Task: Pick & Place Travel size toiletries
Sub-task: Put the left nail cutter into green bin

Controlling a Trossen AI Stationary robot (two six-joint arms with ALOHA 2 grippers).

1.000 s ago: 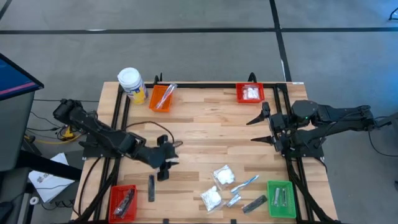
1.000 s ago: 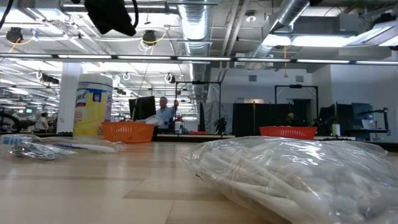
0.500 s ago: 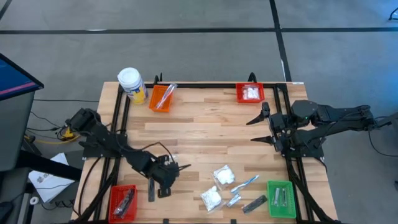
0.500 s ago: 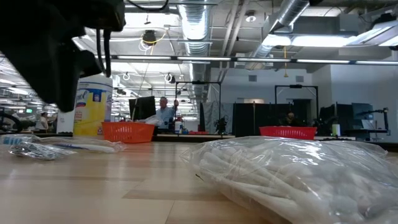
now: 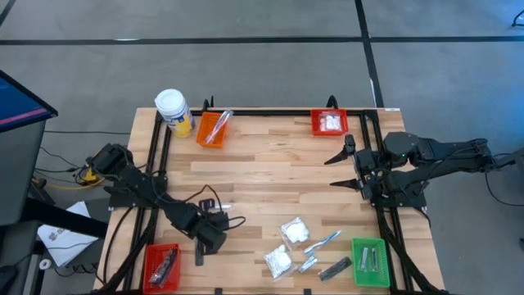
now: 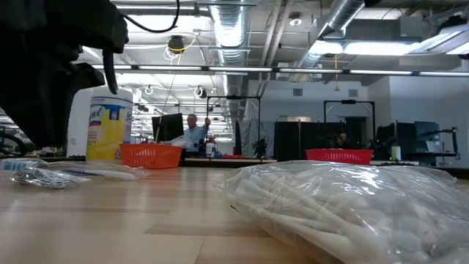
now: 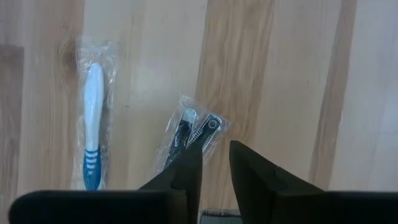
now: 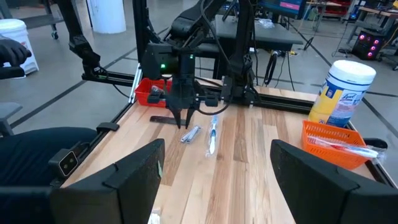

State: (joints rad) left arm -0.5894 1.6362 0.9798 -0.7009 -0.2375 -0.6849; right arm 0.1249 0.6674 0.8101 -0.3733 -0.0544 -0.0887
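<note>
My left pincer (image 5: 208, 238) hovers low over the wooden table, just to the side of the red bin (image 5: 148, 266) at the table's near-left corner. Its jaws stand only narrowly apart, with nothing between them. From above, a dark grey bar (image 5: 199, 257) lies between the pincer tips and that bin, almost under the tips, with its long axis running across the planks. My left arm is by far the nearer. My right pincer (image 5: 332, 172) waits wide open and empty, well apart from the bin on the far side of the table. The left wrist view adds what the overhead cannot: a clear-wrapped dark packet (image 7: 193, 132) just beyond my fingertips, lying slantwise, with a wrapped white-and-blue toothbrush (image 7: 93, 121) beside it. I cannot tell whether this packet is the same bar.
</note>
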